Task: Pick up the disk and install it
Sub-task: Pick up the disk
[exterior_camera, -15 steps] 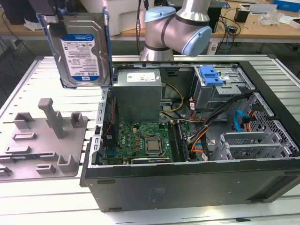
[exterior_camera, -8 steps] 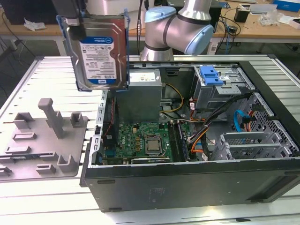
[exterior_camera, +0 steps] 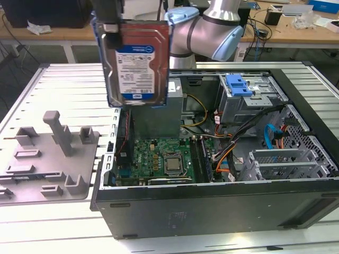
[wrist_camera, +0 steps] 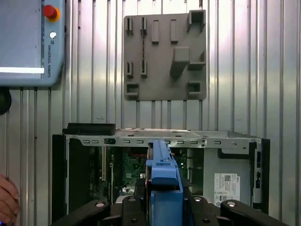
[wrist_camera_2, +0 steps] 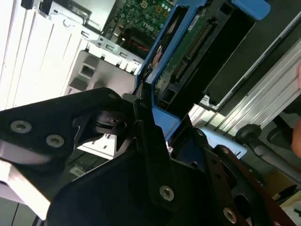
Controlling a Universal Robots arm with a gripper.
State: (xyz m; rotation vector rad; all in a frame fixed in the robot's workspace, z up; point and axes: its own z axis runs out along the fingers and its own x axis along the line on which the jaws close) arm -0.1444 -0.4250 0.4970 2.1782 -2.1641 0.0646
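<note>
Lab scene: ribbed aluminium tabletop (exterior_camera: 69, 90), brightly lit, glare on its slats (wrist_camera: 263, 70). Behind tabletop, light-wood workbenches (exterior_camera: 53, 33) w/ white legs (exterior_camera: 69, 53), cluttered w/ small boxes (exterior_camera: 274, 16). Under them, beyond tabletop's far edge, shadowed floor (exterior_camera: 15, 66).

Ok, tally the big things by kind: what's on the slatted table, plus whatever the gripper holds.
Disk: 1, the disk, held upright in the gripper
Open computer case: 1
Grey fixture plate: 1
Total: 3
</note>
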